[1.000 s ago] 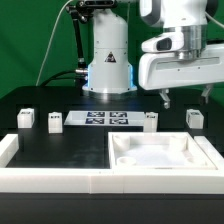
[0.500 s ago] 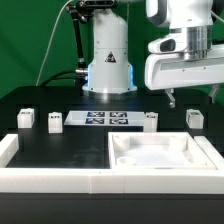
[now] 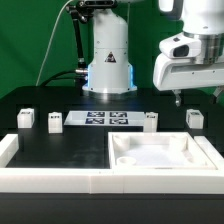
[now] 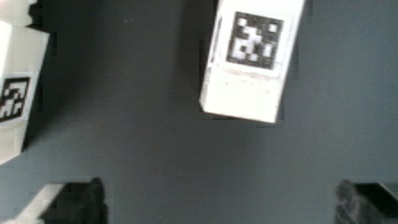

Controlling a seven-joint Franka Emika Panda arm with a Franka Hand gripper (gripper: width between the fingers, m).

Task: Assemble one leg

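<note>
Backdrop: green curtain behind a black surface (image 3: 80, 140); the arm's white base (image 3: 108, 60) stands behind the marker board (image 3: 105, 119).
Marker board: lies flat on the surface, mid-row, with several tags facing up.
Left legs: far-left leg (image 3: 27, 118) sits well apart from the marker board on the exterior view's left; near-left leg (image 3: 54, 121) stands just beside that end of the board.
Right legs: near-right leg (image 3: 150, 121) stands just beside the marker board's other end; far-right leg (image 3: 195, 117) sits farther out on the exterior view's right, alone on the surface.
Tray-like piece (image 3: 165, 150): large, white and square, in front of the marker board and toward the exterior view's right.
Low white wall (image 3: 50, 165): runs along the surface's front edge, in front of the marker board.
End effector (image 3: 196, 97): hangs in the air above the far-right leg, clear of it.
Wrist view: far-right leg (image 4: 253, 60) lies tag up on dark surface. Both fingers (image 4: 71, 203) are spread wide with nothing between them. A second tagged white part (image 4: 15, 95) is cut off at the edge; which part it is, I cannot tell.
</note>
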